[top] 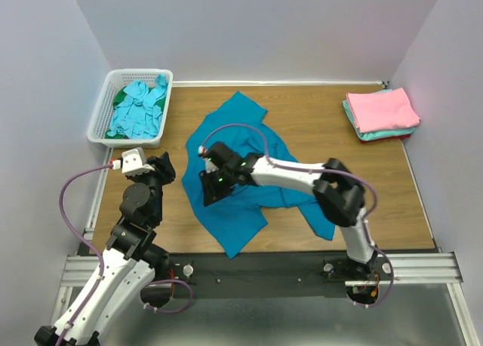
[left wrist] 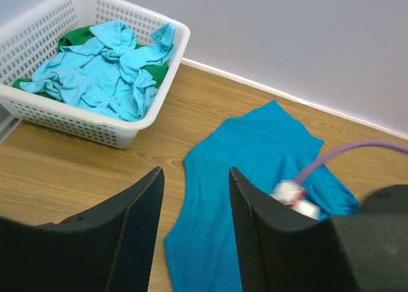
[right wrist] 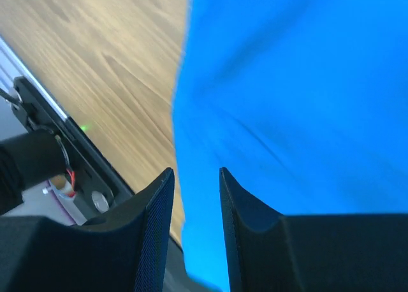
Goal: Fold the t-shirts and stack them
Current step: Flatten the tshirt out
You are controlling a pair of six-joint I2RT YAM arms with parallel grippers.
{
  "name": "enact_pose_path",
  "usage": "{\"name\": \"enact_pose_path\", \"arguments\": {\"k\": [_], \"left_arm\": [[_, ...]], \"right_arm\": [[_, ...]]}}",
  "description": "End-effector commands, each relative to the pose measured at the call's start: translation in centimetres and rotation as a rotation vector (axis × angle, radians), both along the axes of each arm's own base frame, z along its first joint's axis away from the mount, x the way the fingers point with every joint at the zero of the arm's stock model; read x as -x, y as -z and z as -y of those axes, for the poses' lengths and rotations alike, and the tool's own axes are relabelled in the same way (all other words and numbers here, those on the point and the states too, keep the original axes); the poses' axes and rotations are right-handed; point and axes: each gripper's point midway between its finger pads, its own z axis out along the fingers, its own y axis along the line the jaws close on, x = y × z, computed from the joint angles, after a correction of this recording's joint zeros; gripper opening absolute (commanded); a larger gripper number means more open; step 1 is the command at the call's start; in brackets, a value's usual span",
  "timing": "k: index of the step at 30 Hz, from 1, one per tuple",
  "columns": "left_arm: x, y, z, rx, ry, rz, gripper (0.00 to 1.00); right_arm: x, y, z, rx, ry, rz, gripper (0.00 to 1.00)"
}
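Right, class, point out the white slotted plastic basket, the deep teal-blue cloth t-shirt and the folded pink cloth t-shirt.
White slotted plastic basket point(top: 102, 112): top view, on its left wall.
Deep teal-blue cloth t-shirt point(top: 240, 229): top view, on its near flap.
Folded pink cloth t-shirt point(top: 381, 108): top view, on its upper face.

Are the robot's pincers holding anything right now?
Left pincer holds nothing. Right pincer sits at an edge of the teal shirt; a grip cannot be told.

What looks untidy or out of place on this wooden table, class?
The deep teal-blue cloth t-shirt lies rumpled and skewed, partly folded over itself, not flat. Pale turquoise cloth shirts are heaped loosely in the white slotted plastic basket. The folded pink-topped stack looks neat.
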Motion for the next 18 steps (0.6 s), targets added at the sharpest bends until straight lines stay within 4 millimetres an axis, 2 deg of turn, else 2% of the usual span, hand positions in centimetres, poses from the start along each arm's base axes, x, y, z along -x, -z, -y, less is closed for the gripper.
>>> {"name": "enact_pose_path", "arguments": {"k": [1, 2, 3, 4, 6, 7, 8, 9, 10, 11, 12, 13, 18], "left_arm": [[0.0, -0.7, -0.1, 0.002, -0.004, 0.017, 0.53], [0.0, -0.7, -0.2, 0.001, -0.005, 0.016, 0.53], [0.0, -0.7, 0.0, 0.001, 0.001, 0.018, 0.53], [0.0, -0.7, 0.0, 0.001, 0.001, 0.018, 0.53], [-0.1, -0.7, 0.0, 0.001, 0.004, 0.018, 0.53], [-0.1, -0.6, 0.1, 0.0, 0.01, 0.016, 0.53], [-0.2, -0.6, 0.2, -0.002, 0.01, 0.013, 0.53], [-0.2, -0.6, 0.2, -0.003, 0.012, 0.012, 0.53], [-0.2, -0.5, 0.2, -0.004, 0.012, 0.011, 0.53], [-0.2, -0.5, 0.2, -0.005, 0.013, 0.008, 0.53], [-0.2, -0.5, 0.2, -0.005, 0.012, 0.008, 0.53], [-0.3, -0.4, 0.3, -0.007, 0.016, 0.005, 0.53], [-0.4, -0.2, 0.4, -0.011, 0.021, 0.0, 0.53]], "right_arm": [[-3.7, -4.0, 7.7, 0.044, 0.195, 0.106, 0.41], [-4.2, -4.2, 9.4, 0.054, 0.232, 0.117, 0.41], [-5.4, -5.8, 11.6, 0.033, 0.289, 0.136, 0.41], [-4.9, -4.2, 14.1, 0.075, 0.316, 0.112, 0.41], [-5.2, -3.9, 16.9, 0.085, 0.37, 0.097, 0.41], [-6.0, -3.7, 19.0, 0.09, 0.419, 0.087, 0.41], [-5.5, -3.3, 20.8, 0.097, 0.442, 0.077, 0.41], [-6.1, -3.1, 22.5, 0.105, 0.486, 0.078, 0.41], [-5.6, -2.6, 23.9, 0.12, 0.506, 0.076, 0.41], [-6.0, -2.3, 25.4, 0.129, 0.536, 0.078, 0.41], [-5.5, -2.0, 25.7, 0.137, 0.53, 0.075, 0.4], [-5.9, -1.7, 26.9, 0.142, 0.562, 0.067, 0.4], [-5.5, -0.1, 30.6, 0.195, 0.641, 0.058, 0.39]]}}
